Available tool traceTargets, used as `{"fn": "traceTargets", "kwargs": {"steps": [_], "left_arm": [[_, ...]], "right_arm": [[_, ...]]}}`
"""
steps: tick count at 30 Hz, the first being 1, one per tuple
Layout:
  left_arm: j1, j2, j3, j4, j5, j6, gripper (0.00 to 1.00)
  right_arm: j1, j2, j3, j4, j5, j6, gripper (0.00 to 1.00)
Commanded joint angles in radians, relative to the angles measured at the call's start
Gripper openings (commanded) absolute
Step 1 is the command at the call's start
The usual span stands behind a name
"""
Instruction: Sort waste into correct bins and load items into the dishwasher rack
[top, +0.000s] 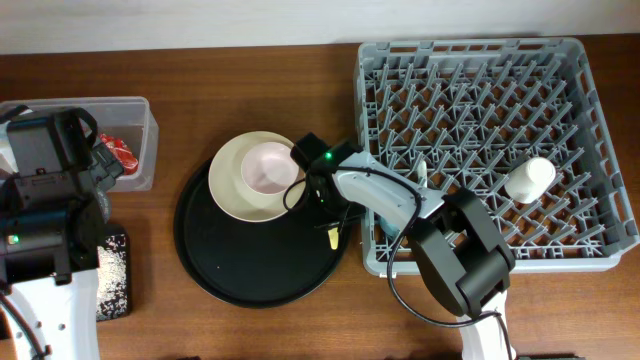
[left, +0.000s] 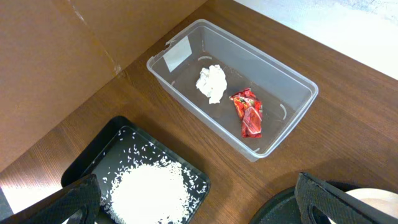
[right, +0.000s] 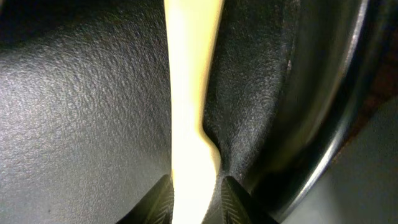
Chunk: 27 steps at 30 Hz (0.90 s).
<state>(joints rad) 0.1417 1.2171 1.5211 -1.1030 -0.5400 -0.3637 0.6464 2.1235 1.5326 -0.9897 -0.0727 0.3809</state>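
With my right gripper part open around the yellow fork (top: 331, 237), I hover over the right edge of the round black tray (top: 250, 272) in the overhead view. The cream plate (top: 226, 192) lies on the tray's far part with the pink bowl (top: 268, 168) in it, neither yet loaded. Right of the tray stands the dishwasher rack (top: 590, 60), with the white cup (top: 528, 180) among its pegs. The light blue cup I cannot pick out for certain.

From my left wrist, my left gripper (left: 199, 208) hangs left of the tray, spread wide with nothing between its fingers. The clear tub (left: 292, 81) holds the white tissue (left: 211, 83) and the red wrapper (left: 247, 112). The black bin (left: 93, 155) holds the rice grains (left: 146, 193). The waste sorting looks finished, I judge.

From my right wrist, my fingertips (right: 165, 199) are apart on either side of the fork's handle close over the tray's floor; whether the fork touches it I cannot tell. Left to do, by my reckoning: fork, plate and bowl into the rack.
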Motion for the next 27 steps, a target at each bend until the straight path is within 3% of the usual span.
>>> {"fn": "traceTargets", "kwargs": {"steps": [1,11,13,18,20,21,22,27], "left_arm": [[0.003,-0.006,0.008,0.002,-0.014,-0.014,0.99],[0.003,-0.006,0.008,0.002,-0.014,-0.014,0.99],[0.003,-0.006,0.008,0.002,-0.014,-0.014,0.99],[0.003,-0.006,0.008,0.002,-0.014,-0.014,0.99],[0.003,-0.006,0.008,0.002,-0.014,-0.014,0.99],[0.003,-0.006,0.008,0.002,-0.014,-0.014,0.99],[0.003,-0.006,0.008,0.002,-0.014,-0.014,0.99],[0.003,-0.006,0.008,0.002,-0.014,-0.014,0.99]], "right_arm": [[-0.002,-0.006,-0.055,0.034,-0.006,-0.005,0.29],[-0.006,-0.009,-0.061,0.04,-0.028,-0.006,0.22],[-0.006,-0.013,-0.061,0.039,-0.028,-0.006,0.09],[0.015,-0.005,-0.062,0.057,-0.027,-0.006,0.08],[0.016,-0.005,-0.062,0.063,-0.028,-0.006,0.08],[0.014,-0.009,-0.061,0.061,-0.028,-0.006,0.11],[0.011,-0.032,-0.05,0.055,-0.027,-0.018,0.2],[-0.001,-0.094,0.011,0.069,-0.02,-0.056,0.32]]}}
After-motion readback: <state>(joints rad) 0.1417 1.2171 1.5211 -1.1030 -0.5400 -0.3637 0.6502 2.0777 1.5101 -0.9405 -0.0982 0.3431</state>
